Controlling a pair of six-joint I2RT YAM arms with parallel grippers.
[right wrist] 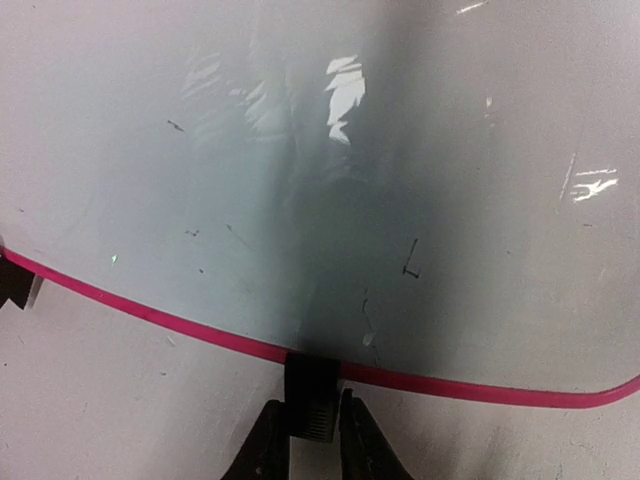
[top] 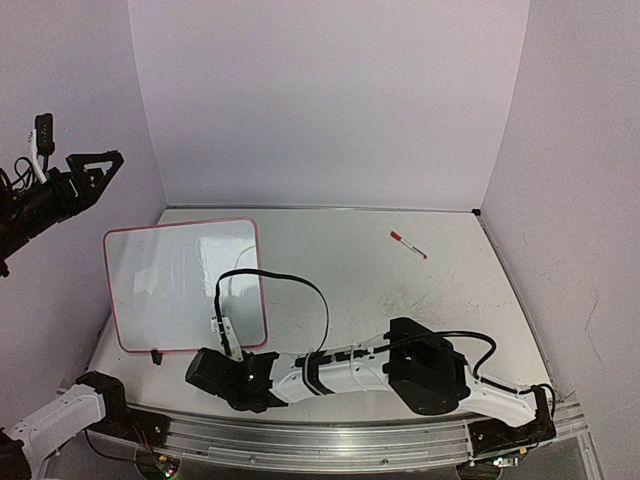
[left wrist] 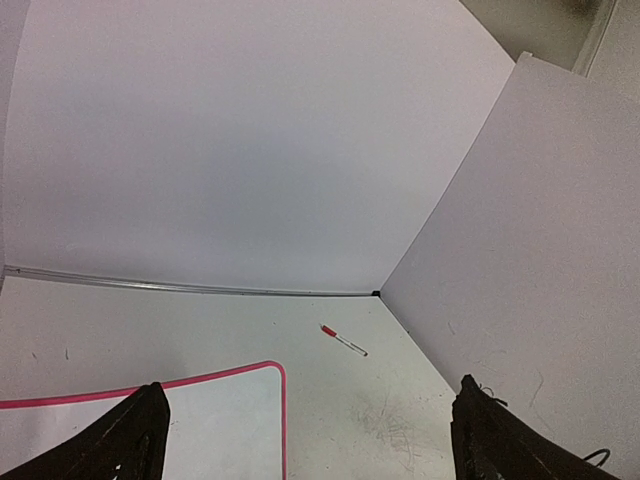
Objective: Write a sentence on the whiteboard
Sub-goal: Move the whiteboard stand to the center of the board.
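Observation:
The whiteboard [top: 185,285] lies flat on the left of the table, glossy white with a red-pink rim. No sentence is in view on it; the right wrist view shows only small dark specks on the whiteboard [right wrist: 300,150]. My right gripper [right wrist: 315,425] reaches across the near edge and is shut on the black clip foot [right wrist: 312,390] at the board's near rim, where the right gripper [top: 230,350] also shows from above. My left gripper [top: 110,165] hangs high at the left, open and holding nothing. A corner of the whiteboard [left wrist: 200,420] lies below it.
A red-capped marker [top: 408,244] lies loose at the back right of the table; from the left wrist the marker [left wrist: 343,341] is far ahead. A second black clip foot [top: 157,355] sits at the board's near left. Grey scuffs [left wrist: 395,430] mark the tabletop.

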